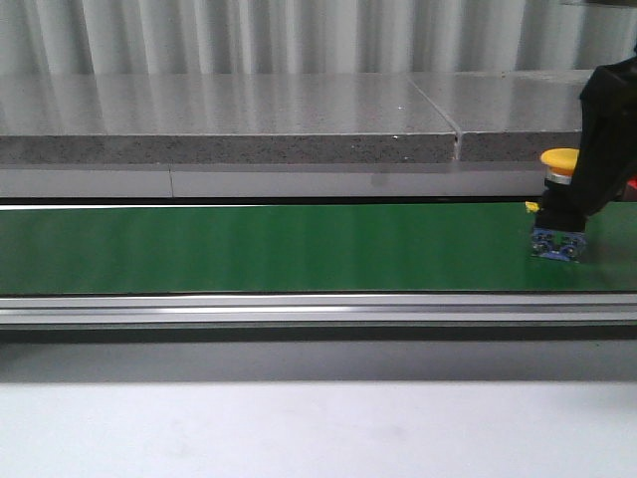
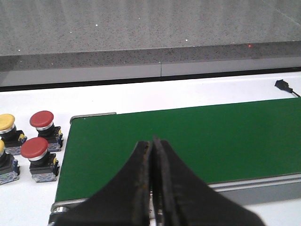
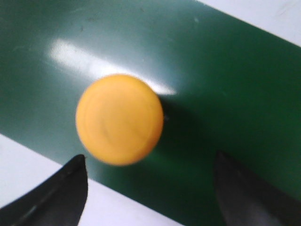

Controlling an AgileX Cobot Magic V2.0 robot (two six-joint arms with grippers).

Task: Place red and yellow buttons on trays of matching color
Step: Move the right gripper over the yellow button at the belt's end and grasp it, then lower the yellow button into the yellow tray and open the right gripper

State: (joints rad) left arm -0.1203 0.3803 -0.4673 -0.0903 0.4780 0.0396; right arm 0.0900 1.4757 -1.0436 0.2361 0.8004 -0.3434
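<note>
Belt-end detail reached you through the wrist views: your right tool (image 3: 150, 188) hung spread above the yellow button (image 3: 119, 119) on the green belt (image 3: 225, 94), your left tool (image 2: 153, 188) pressed together, red buttons (image 2: 42, 121) beside it.

Glare streaks the belt (image 3: 225, 84); yellow button (image 3: 120, 119) blurred.

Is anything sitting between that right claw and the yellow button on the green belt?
Nothing visible. In the right wrist view the right gripper is open, its fingers apart, with the yellow button on the green belt beyond them and only bare belt between. Trays are not in view.
</note>
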